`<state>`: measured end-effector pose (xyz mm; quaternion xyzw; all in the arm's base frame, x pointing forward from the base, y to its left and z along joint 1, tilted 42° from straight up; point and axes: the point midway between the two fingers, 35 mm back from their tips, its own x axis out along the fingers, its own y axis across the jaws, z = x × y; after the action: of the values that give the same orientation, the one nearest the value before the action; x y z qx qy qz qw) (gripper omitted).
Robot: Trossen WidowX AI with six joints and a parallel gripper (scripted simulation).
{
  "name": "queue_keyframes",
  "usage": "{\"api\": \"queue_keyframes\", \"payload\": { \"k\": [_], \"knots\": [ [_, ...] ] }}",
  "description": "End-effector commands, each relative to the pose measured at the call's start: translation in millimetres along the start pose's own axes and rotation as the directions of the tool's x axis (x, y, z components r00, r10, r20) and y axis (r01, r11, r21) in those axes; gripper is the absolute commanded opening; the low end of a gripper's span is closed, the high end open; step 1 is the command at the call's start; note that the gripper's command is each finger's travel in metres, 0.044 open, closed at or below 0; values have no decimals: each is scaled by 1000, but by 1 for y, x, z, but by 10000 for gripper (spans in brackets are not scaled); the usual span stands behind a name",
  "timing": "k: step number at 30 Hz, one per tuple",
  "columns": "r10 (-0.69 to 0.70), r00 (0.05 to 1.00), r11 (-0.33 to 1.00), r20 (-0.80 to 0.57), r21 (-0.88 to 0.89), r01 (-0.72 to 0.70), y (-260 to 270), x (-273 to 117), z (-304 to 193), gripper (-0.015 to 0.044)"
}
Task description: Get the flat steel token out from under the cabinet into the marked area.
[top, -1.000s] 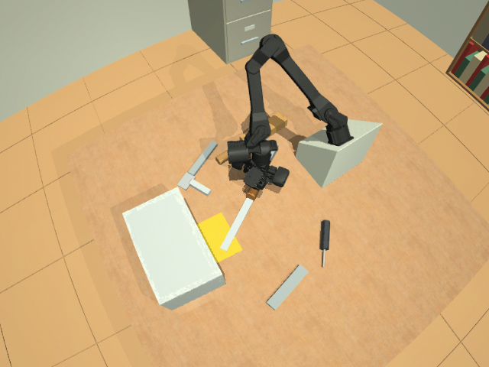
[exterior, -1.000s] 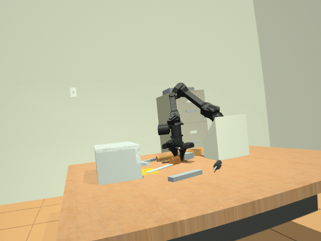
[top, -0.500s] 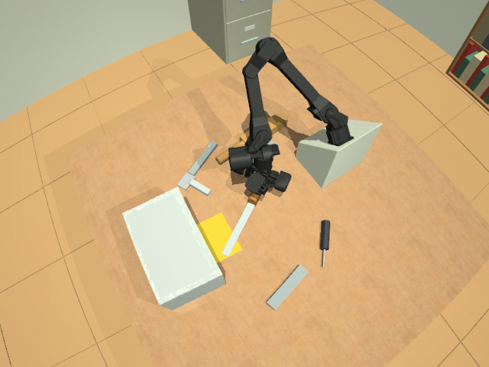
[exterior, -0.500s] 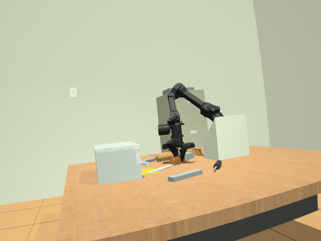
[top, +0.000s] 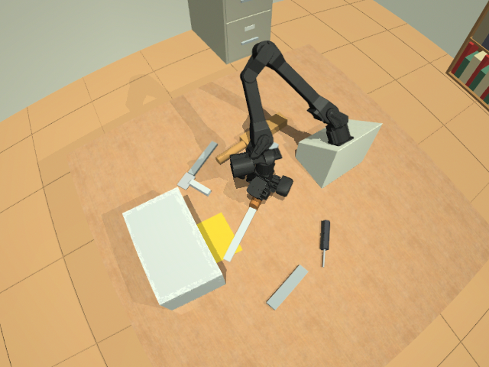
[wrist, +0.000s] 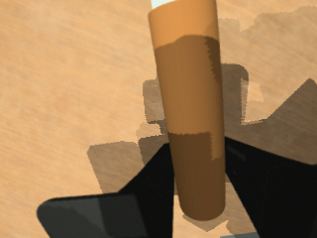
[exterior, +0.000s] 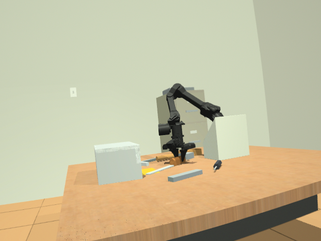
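Observation:
The white cabinet (top: 173, 248) (exterior: 119, 163) stands at the left. The yellow marked area (top: 215, 231) (exterior: 150, 170) lies along its front. My gripper (top: 258, 197) (exterior: 179, 159) (wrist: 193, 145) is shut on the orange-brown handle of a long flat tool with a pale blade. The handle (wrist: 190, 89) (top: 255, 203) (exterior: 175, 160) runs between the fingers. The blade (top: 241, 232) (exterior: 160, 169) reaches over the marked area's near right part, its tip close to the cabinet's front edge. Whether the blade touches the table cannot be told. The steel token and the vent slots are not visible.
A grey angled tool (top: 202, 158) lies behind the cabinet's far corner. A wooden tool (top: 231, 152) lies behind the gripper. A grey bar (top: 287, 287) (exterior: 185, 175) and a dark-handled screwdriver (top: 324, 235) (exterior: 217, 164) lie to the right. The arm's pale base block (top: 335, 166) (exterior: 231, 137) stands at the far right.

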<state>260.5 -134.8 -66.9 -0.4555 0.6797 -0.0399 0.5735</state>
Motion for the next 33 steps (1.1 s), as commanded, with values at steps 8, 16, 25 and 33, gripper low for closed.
{"api": "queue_keyframes", "payload": {
  "k": [8,16,25,33],
  "knots": [
    [1,1000,1000,5,0,-1,10,-1,12,0],
    [1,1000,1000,5,0,-1,17,-1,18,0],
    [2,1000,1000,6,0,-2,24,-1,26,0],
    [2,1000,1000,6,1,-2,31,-1,33,0]
  ]
}}
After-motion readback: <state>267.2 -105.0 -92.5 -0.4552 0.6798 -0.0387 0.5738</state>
